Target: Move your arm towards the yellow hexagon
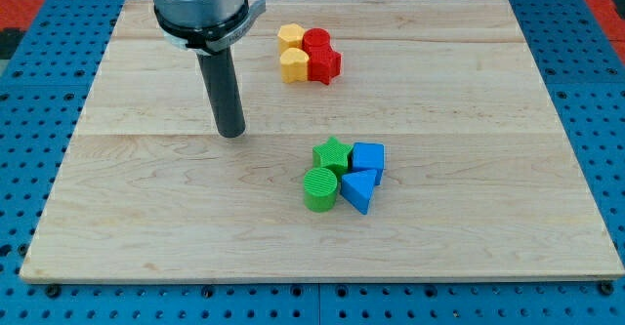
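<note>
A pale wooden surface (146,218) is seen from above and slightly in front, resting on a blue pegboard (29,169) dotted with holes. A dark rod (224,91) descends from a grey metal mount (200,3) at the view's top left, and my tip (231,133) is set on the bare wood left of centre, touching no block. No claw is fitted to the arm, so an open or closed state cannot be told. The yellow hexagon (290,38) is found near the view's top, right of the mount and up and to the right of my tip, well apart from it. Directly below the hexagon, and touching it, a second yellow block (294,65) is placed, with a rounded, heart-like top. A red cylinder (316,42) is pressed against the hexagon's right side, and a red star-like block (327,65) is set just below that. These four are packed together as one cluster. A second cluster is seen below and to the right of centre: a green star (333,153), a green cylinder (319,188) below it, a blue cube (368,157) to the star's right, and a blue triangle (359,189) beneath the cube. This lower cluster is well apart from the tip and from the upper one.
</note>
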Motion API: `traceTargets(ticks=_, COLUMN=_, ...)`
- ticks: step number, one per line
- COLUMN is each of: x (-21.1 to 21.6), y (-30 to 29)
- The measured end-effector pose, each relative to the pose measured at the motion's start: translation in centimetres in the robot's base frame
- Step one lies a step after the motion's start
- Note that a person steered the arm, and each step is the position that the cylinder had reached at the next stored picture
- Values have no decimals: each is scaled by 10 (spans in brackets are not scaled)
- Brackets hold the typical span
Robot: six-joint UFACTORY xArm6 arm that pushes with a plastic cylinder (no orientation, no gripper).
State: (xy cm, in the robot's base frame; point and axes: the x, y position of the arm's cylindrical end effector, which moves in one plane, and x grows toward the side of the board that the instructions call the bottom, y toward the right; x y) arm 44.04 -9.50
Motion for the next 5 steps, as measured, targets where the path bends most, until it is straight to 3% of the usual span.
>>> traceTargets(ticks=1, x=-19, y=18)
traceTargets(ticks=3, x=-83, y=-38)
traceTargets(ticks=5, x=-145, y=26)
